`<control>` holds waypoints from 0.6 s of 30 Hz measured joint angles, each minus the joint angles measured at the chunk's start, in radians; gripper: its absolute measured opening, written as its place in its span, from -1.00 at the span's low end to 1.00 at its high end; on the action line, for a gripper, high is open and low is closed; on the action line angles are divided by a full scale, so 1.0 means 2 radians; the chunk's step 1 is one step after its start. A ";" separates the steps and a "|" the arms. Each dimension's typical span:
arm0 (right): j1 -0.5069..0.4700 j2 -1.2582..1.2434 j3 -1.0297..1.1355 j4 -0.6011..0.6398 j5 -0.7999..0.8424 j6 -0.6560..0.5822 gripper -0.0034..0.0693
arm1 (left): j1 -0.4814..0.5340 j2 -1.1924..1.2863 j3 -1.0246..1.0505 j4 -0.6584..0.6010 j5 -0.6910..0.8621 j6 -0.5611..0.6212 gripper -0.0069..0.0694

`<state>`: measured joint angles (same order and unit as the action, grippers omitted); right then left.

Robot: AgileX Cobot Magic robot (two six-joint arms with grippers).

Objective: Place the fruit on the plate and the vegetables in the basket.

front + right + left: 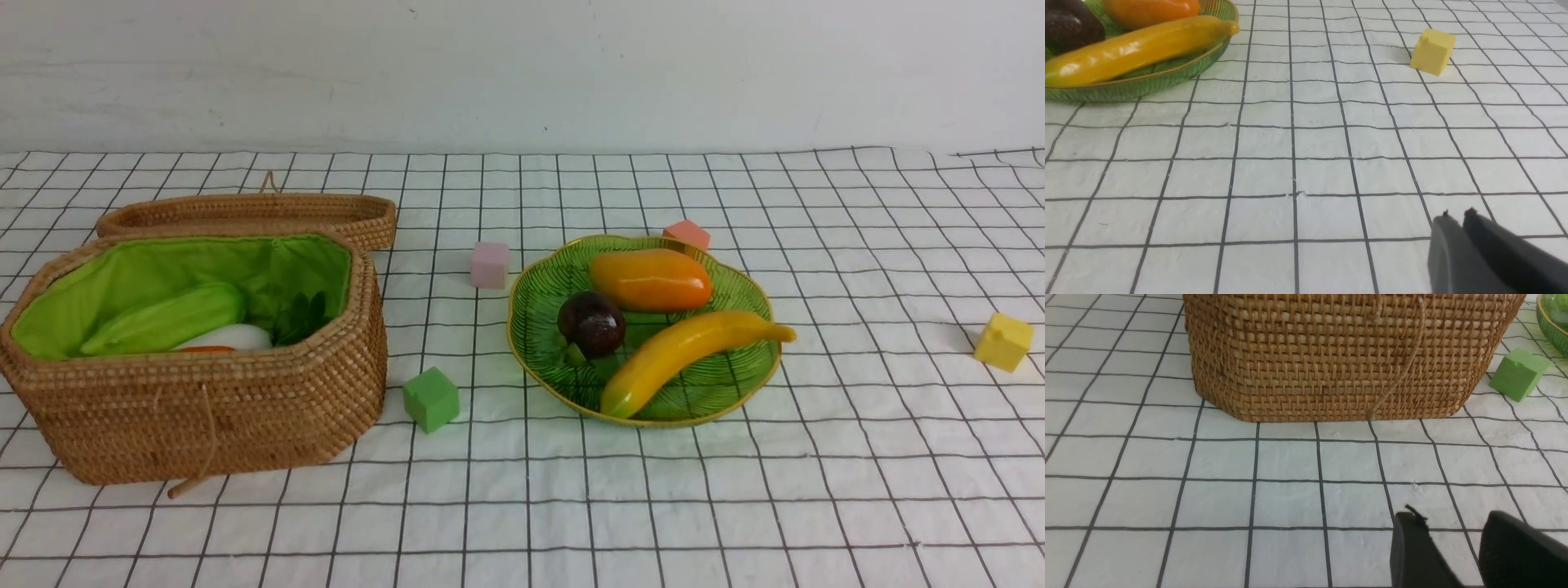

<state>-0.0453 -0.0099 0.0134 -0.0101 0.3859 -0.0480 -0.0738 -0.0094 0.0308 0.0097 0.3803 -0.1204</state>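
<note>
In the front view the green plate holds the mango, the dark purple fruit and the banana. The wicker basket at the left holds the light green vegetable, the white radish and a sliver of carrot. Neither arm shows in the front view. My left gripper hovers over bare cloth in front of the basket, open and empty. My right gripper is shut on nothing, over cloth well apart from the plate.
The wicker lid lies behind the basket. Foam cubes are scattered about: pink, salmon behind the plate, green between basket and plate, yellow at the far right. A checked cloth covers the table.
</note>
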 joint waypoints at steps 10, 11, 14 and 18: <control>0.000 0.000 0.000 0.000 0.000 0.000 -0.67 | 0.000 0.000 0.000 0.000 0.000 0.000 -0.19; 0.000 0.000 0.000 0.000 0.000 0.000 -0.67 | 0.000 0.000 0.000 0.000 0.000 0.000 -0.19; 0.000 0.000 0.000 0.000 0.000 0.000 -0.66 | 0.000 0.000 0.000 0.000 0.000 0.000 -0.19; 0.000 0.000 0.000 0.000 0.000 0.000 -0.64 | 0.000 0.000 0.000 0.000 0.000 0.000 -0.19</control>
<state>-0.0453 -0.0099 0.0134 -0.0101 0.3859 -0.0480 -0.0738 -0.0094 0.0308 0.0097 0.3803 -0.1204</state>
